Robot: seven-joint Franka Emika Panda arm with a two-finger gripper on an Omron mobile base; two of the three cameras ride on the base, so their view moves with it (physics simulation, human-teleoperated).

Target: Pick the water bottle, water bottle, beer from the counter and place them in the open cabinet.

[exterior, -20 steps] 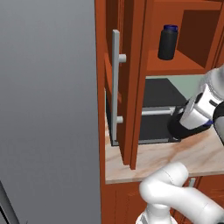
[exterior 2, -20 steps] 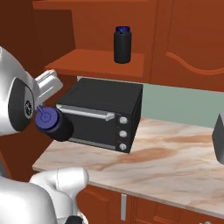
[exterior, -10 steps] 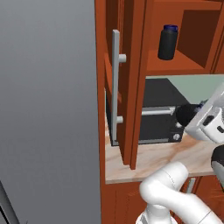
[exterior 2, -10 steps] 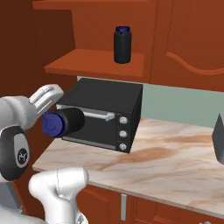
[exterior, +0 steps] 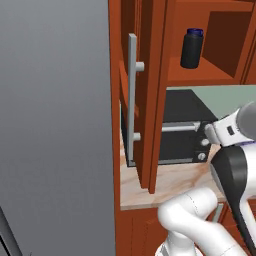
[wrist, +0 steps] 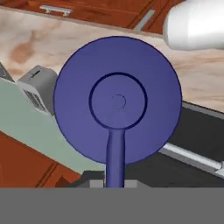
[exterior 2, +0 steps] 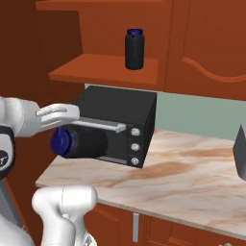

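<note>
The held water bottle (exterior 2: 79, 141) has been swung level before the black oven (exterior 2: 120, 122) (lid (wrist: 118, 101) toward the hand camera), clamped by the gripper (exterior 2: 72, 126); another water bottle (exterior 2: 134, 49) is seen on the open cabinet (exterior 2: 105, 69) shelf.

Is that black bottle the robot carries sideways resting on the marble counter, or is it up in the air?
Apart. In the right base view the water bottle lies sideways before the black oven, clearly above the counter.
</note>
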